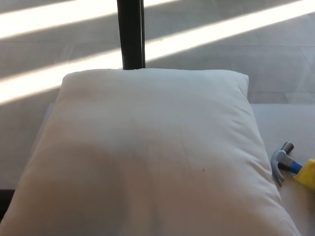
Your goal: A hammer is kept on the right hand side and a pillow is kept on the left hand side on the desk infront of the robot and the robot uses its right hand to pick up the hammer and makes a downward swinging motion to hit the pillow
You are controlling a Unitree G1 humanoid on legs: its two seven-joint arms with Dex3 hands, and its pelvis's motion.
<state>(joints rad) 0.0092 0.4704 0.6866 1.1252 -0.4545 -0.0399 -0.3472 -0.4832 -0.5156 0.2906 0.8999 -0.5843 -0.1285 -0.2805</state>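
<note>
No fingers show anywhere in the head view, so whether the left hand is spread, pressed together or pinching anything cannot be told; both of the robot's hands are out of the picture.

At the right edge, the hammer (288, 166) is being turned by the robot's right hand just over the pale counter (283, 123), its grey metal head and claw toward the pillow, a short blue neck behind it and a yellow grip running off the frame. The head sits just beside the pillow's right edge; whether the two touch cannot be made out. The hand that holds the grip is cut off by the frame.

Filling most of the scene, the white pillow (147, 152) rests plump and smooth, reaching from the near edge to the far side. Beyond it a dark post (131, 34) rises from a grey floor (59, 29) crossed by bands of sunlight.

Judged from this layout, the pick-up is not shown as done and the swing is yet to come. The risks lie in the tight spacing: turning the grip could nudge the head into the pillow and turn the hammer out of line, and a loose hold on the smooth yellow grip could let the heavy head twist or slip during the downward swing. A swing aimed too far right would strike the counter instead of the pillow.
</note>
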